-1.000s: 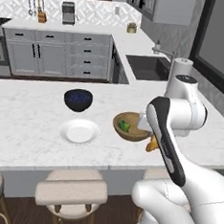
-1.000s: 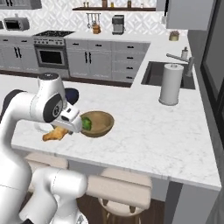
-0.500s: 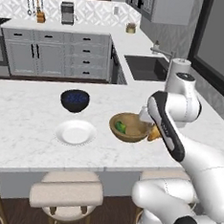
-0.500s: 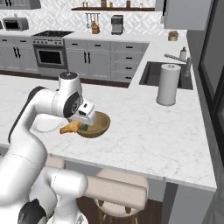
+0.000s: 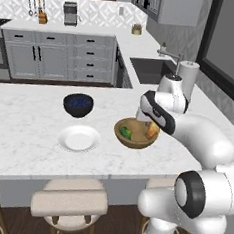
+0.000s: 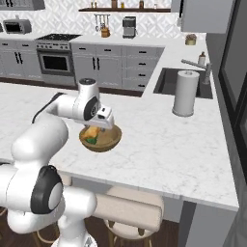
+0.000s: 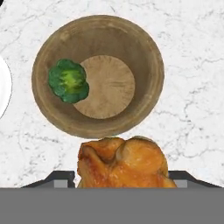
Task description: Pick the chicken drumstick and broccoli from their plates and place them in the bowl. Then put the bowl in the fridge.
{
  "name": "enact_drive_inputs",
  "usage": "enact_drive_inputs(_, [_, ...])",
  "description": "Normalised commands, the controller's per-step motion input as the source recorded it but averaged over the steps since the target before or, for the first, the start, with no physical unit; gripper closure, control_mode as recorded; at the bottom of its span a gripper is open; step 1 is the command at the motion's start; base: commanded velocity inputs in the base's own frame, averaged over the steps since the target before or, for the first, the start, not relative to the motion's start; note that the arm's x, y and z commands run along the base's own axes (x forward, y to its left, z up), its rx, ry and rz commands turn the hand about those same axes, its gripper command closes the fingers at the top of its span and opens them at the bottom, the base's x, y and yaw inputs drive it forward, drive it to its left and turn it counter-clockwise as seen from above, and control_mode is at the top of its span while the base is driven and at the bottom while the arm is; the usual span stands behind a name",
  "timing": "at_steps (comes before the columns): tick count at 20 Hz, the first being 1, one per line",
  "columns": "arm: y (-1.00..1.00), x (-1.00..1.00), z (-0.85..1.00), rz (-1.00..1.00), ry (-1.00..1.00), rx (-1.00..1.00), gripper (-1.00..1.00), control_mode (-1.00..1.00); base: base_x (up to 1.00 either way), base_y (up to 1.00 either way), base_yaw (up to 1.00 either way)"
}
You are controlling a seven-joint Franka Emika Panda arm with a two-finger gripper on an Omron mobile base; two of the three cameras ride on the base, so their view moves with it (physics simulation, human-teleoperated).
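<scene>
Golden chicken drumstick (image 7: 123, 162), clamped in the pincer (image 7: 122, 177), has travelled from beside the bowl (image 7: 144, 48) to above it; broccoli (image 7: 68, 81) waits inside, centre-left

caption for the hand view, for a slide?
Pincer carrying chicken drumstick above wooden bowl already holding broccoli.

In the hand view the bowl (image 7: 98, 35) floor lies open; broccoli (image 7: 68, 81) crowds its 9 o'clock wall, bare table (image 7: 192, 52) around
</scene>
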Motion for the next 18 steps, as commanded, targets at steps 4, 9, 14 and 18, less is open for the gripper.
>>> enact_drive_inputs(4, [0.0, 0.72, -0.37, 0.03, 0.06, -0.03, 1.0, -1.0, 0.0, 0.0, 0.0])
enact_drive_inputs(9, [0.03, 0.43, -0.48, 0.0, 0.01, 0.0, 1.0, -1.0, 0.0, 0.0, 0.0])
enact_drive_inputs(14, [0.0, 0.29, -0.54, 0.0, 0.01, 0.0, 1.0, -1.0, 0.0, 0.0, 0.0])
enact_drive_inputs(18, [0.0, 0.5, -0.34, 0.0, 0.0, 0.0, 1.0, -1.0, 0.0, 0.0, 0.0])
